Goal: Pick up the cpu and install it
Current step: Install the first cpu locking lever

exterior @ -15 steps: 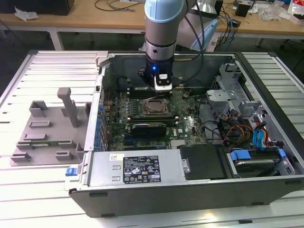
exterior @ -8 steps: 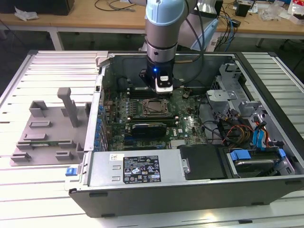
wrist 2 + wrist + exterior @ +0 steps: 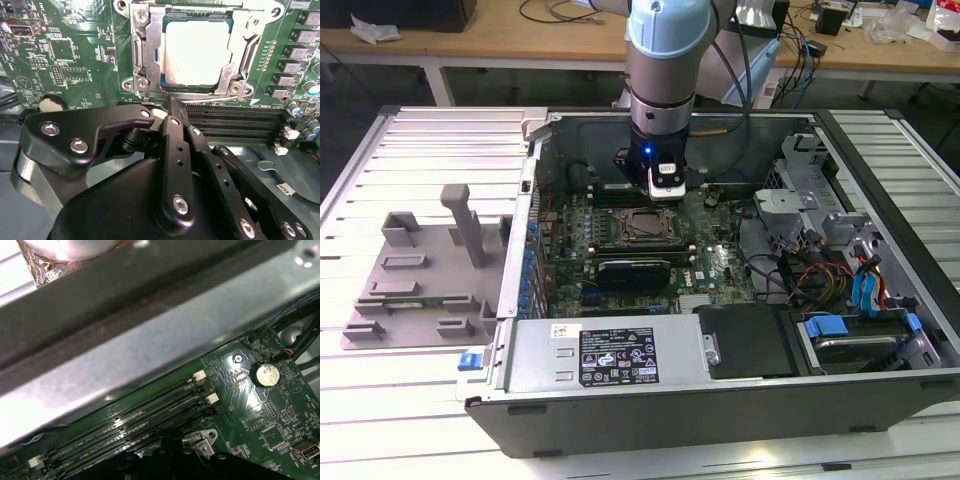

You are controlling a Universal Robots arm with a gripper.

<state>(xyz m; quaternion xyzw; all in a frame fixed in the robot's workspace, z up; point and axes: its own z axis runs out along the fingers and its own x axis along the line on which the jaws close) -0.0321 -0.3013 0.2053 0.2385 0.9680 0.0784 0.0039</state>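
The cpu (image 3: 197,52), a flat square chip with a bright silver top, lies inside the metal socket frame (image 3: 142,50) on the green motherboard. In the exterior view the cpu (image 3: 643,228) sits in the middle of the open computer case (image 3: 720,400). My gripper (image 3: 170,103) hangs just beside the socket, over the black memory slots (image 3: 235,125), and its black fingers (image 3: 175,150) meet at the tip with nothing between them. Seen from the exterior view, the gripper (image 3: 665,192) is just behind the socket, low inside the case.
A long black expansion card (image 3: 635,270) lies in front of the socket. Drive cages and coloured cables (image 3: 840,280) crowd the exterior view's right. A grey parts holder (image 3: 420,280) stands on the table at the exterior view's left. A coin battery (image 3: 266,374) sits on the board.
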